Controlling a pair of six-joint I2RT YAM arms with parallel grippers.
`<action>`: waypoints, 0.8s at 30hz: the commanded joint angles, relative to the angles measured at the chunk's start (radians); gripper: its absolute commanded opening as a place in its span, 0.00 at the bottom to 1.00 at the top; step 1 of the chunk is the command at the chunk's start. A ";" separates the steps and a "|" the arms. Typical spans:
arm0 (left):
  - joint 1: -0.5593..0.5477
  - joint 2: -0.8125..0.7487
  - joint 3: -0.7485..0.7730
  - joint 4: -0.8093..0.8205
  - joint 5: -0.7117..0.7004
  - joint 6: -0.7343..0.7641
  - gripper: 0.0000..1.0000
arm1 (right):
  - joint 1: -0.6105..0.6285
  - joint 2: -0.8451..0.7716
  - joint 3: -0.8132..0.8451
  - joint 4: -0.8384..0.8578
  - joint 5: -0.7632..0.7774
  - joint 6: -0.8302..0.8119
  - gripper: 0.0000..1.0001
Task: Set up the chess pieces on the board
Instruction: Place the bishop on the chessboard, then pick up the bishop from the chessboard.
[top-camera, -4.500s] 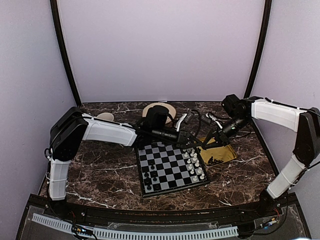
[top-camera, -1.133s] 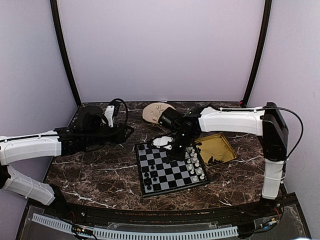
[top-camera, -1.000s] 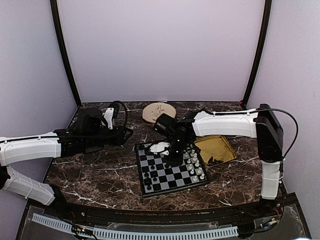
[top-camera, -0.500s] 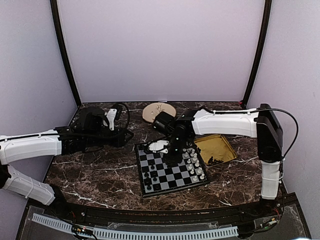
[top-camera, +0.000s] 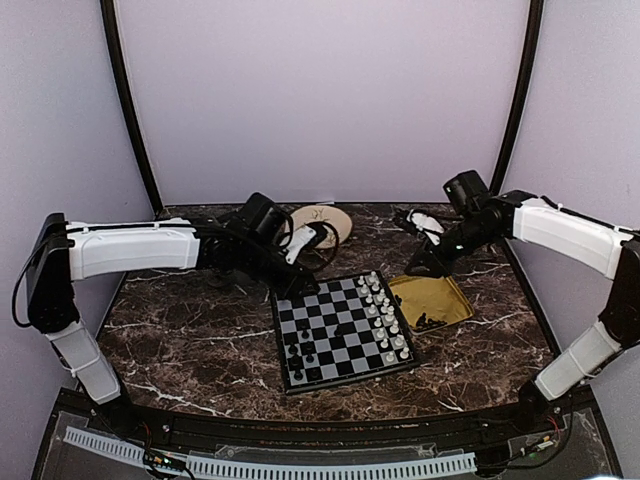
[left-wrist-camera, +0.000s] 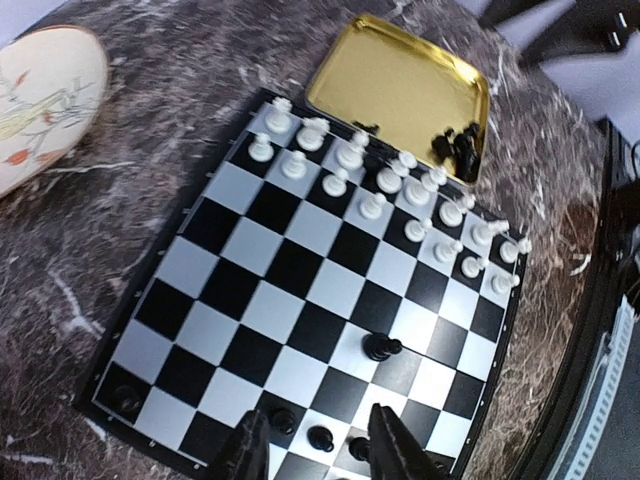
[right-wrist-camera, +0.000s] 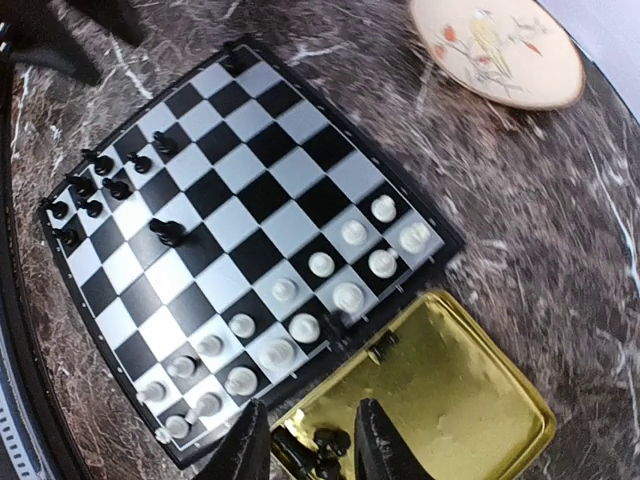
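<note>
The chessboard (top-camera: 340, 340) lies in the middle of the table. Several black chess pieces (top-camera: 298, 355) stand along its near-left edge, and one black piece (left-wrist-camera: 381, 347) stands alone further in. More black pieces (top-camera: 428, 322) lie in the near corner of the yellow tray (top-camera: 440, 290). My left gripper (top-camera: 290, 288) is open and empty above the board's far-left corner; in its wrist view (left-wrist-camera: 318, 455) the fingers straddle the black row. My right gripper (top-camera: 412, 270) is open and empty above the tray, with the tray's black pieces (right-wrist-camera: 320, 448) between its fingers.
White pieces (top-camera: 385, 320) fill two rows on the board's right side. A round cream plate (top-camera: 318, 222) with a bird drawing lies behind the board. One black piece (right-wrist-camera: 382, 345) lies in the tray by the board's rim.
My right arm has left the middle of the board and drawn back right, above the tray. My left arm has swung in from the left to the board's far-left corner.
</note>
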 joint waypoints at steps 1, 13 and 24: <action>-0.086 0.106 0.128 -0.217 -0.007 0.150 0.36 | -0.188 -0.081 -0.167 0.150 -0.220 0.021 0.30; -0.159 0.310 0.300 -0.280 -0.028 0.199 0.39 | -0.325 -0.168 -0.302 0.253 -0.239 -0.006 0.31; -0.170 0.394 0.358 -0.273 -0.049 0.207 0.35 | -0.325 -0.167 -0.309 0.256 -0.217 -0.022 0.31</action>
